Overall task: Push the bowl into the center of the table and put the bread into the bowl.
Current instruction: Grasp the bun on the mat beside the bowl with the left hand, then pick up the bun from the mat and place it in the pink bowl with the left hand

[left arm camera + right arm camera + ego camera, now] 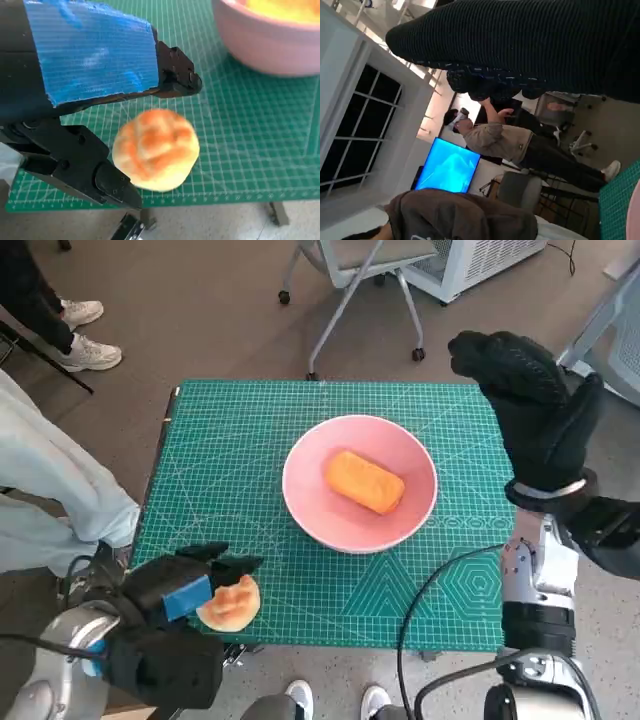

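A pink bowl [300,505] stands near the middle of the green cutting mat [230,440], with an orange oblong bread [364,481] lying inside it. A round golden bun [232,604] rests on the mat at its front left edge. My left hand [170,610] is beside the bun. In the left wrist view the bun [156,150] lies between its spread black fingers [175,82], with a gap on the upper side, and the bowl [270,45] is beyond it. My gloved right hand [530,410] hangs raised over the table's right edge, fingers extended and holding nothing.
A person's pale trouser legs [50,480] are close to the table's left side, and shoes [85,350] lie further back. A wheeled chair base [345,300] stands behind the table. A black cable [430,590] crosses the front right corner. The right wrist view shows a person [505,140].
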`<state>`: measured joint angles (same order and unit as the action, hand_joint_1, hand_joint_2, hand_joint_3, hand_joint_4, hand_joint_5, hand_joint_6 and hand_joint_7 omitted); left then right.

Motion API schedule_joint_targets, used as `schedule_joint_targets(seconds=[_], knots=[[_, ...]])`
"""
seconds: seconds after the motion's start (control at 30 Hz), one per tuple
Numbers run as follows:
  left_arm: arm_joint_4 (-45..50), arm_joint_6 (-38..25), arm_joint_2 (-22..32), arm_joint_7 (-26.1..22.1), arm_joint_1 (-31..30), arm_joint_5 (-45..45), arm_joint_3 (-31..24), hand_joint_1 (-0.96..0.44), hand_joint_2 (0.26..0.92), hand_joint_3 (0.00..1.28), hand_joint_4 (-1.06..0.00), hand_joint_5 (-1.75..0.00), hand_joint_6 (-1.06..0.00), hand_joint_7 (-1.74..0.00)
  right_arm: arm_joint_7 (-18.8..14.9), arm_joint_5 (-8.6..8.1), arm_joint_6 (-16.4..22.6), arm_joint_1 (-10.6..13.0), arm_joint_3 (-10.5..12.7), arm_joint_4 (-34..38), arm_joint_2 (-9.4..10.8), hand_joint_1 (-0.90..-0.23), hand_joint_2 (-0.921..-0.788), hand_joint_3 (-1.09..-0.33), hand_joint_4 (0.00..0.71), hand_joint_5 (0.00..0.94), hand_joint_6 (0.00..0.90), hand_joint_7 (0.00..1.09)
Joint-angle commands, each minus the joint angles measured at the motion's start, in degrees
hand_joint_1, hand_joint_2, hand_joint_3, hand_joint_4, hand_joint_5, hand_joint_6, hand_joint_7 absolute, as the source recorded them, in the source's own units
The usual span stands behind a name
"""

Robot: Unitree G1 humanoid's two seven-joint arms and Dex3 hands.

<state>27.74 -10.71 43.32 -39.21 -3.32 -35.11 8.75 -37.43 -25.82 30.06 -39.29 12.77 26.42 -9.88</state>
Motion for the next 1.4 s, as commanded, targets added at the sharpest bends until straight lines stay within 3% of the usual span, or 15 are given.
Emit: schedule_joint_targets(seconds=[0.03, 0.1, 0.13, 0.17, 0.2, 0.37, 0.77, 1.4], knots=[[-3.3, 4.5, 0.3, 4.0, 0.4, -3.6, 2.2, 0.15, 0.806, 0.04, -0.61, -0.04, -0.64, -0.05, -0.5, -0.29, -0.6, 0.8, 0.3, 0.3, -0.4, -0.697, -0.921, -0.781, 0.173, 0.004, 0.037, 0.42], [-4.4, 6.3, 0.4, 5.6, 0.4, -4.5, 2.4, 0.14, 0.840, 0.03, -0.78, -0.07, -0.77, -0.07, -0.5, -0.23, -0.5, 0.8, 0.3, 0.3, -0.3, -0.697, -0.921, -0.781, 0.174, 0.004, 0.041, 0.41], [-4.8, 7.1, 0.4, 6.2, 0.4, -4.7, 2.4, 0.11, 0.856, 0.03, -0.79, -0.26, -0.75, -0.28, -0.4, -0.20, -0.5, 0.8, 0.3, 0.4, -0.3, -0.696, -0.921, -0.781, 0.174, 0.004, 0.042, 0.41], [-5.3, 8.1, 0.6, 6.8, 0.4, -4.6, 2.4, 0.07, 0.879, 0.04, -0.77, -0.56, -0.69, -0.61, -0.4, -0.19, -0.5, 0.8, 0.4, 0.4, -0.3, -0.696, -0.921, -0.781, 0.175, 0.004, 0.043, 0.41], [-5.6, 8.8, 0.6, 7.2, 0.3, -4.5, 2.3, 0.05, 0.892, 0.03, -0.78, -0.74, -0.68, -0.80, -0.4, -0.19, -0.5, 0.8, 0.4, 0.4, -0.3, -0.695, -0.921, -0.781, 0.175, 0.004, 0.044, 0.41], [-6.3, 11.7, 1.5, 7.9, 0.1, -4.5, 2.0, 0.01, 0.896, 0.01, -0.83, -0.95, -0.71, -1.03, -0.5, -0.20, -0.3, 0.6, 0.7, 1.0, -0.3, -0.698, -0.921, -0.777, 0.176, 0.003, 0.049, 0.40], [-4.8, 15.6, 2.1, 7.7, 0.3, -0.5, -1.9, 0.00, 0.891, 0.00, -0.86, -0.95, -0.74, -1.07, -0.2, 0.07, 0.1, 0.4, 0.8, 1.3, -0.2, -0.697, -0.921, -0.776, 0.179, 0.003, 0.060, 0.38], [-1.1, 16.0, 1.5, 7.9, 2.6, 3.3, -8.5, 0.00, 0.891, 0.00, -0.86, -0.96, -0.73, -1.06, -0.5, -0.19, 0.3, 0.6, 0.9, 1.4, -0.3, -0.692, -0.921, -0.776, 0.181, 0.002, 0.073, 0.36]])
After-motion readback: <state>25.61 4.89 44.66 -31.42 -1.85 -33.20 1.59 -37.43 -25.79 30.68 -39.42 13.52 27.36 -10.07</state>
